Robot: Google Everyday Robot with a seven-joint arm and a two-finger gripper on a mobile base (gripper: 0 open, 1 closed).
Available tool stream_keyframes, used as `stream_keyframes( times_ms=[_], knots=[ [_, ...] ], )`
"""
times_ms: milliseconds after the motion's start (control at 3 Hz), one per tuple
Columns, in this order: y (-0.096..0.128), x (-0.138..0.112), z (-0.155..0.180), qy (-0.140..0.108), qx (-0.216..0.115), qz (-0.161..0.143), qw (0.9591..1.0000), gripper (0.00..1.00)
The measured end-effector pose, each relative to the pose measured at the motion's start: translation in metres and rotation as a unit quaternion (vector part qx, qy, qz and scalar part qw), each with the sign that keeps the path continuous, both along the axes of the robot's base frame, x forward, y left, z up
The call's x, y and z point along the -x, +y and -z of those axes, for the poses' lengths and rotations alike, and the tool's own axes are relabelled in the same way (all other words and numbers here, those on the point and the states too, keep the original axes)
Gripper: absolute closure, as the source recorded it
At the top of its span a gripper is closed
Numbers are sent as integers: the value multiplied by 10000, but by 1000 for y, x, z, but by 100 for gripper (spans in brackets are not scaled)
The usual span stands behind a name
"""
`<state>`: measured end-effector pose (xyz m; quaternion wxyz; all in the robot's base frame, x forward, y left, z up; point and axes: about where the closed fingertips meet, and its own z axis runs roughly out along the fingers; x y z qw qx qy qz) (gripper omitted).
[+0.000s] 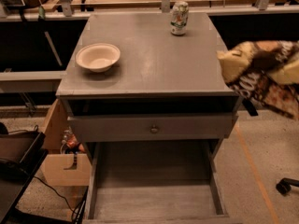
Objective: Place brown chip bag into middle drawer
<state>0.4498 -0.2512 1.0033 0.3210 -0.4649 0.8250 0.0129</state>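
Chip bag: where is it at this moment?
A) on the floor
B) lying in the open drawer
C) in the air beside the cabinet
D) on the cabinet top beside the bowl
C: the chip bag hangs in the air beside the cabinet top, at picture right; the open drawer holds nothing; the gripper is partly in sight, holding the bag.

Stock: one table (154, 66), one white bowl (97, 56), one drink can (179, 17), one brown chip bag (260, 78), one middle drawer (154, 197), one knobbed drawer front (117, 127), one gripper (249, 107) partly in sight, holding the bag at right.
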Motion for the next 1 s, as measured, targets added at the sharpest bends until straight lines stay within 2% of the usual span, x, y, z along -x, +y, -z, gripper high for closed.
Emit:
stream_keyframes(
  times_ms=[333, 667, 1000],
  knots=[
    [-22, 34, 52, -143, -515, 136, 9985, 100],
    [-20, 61, 138, 194, -1130, 38, 9934, 100],
    [-7, 79, 218, 700, -1391, -110, 9877, 100]
  ],
)
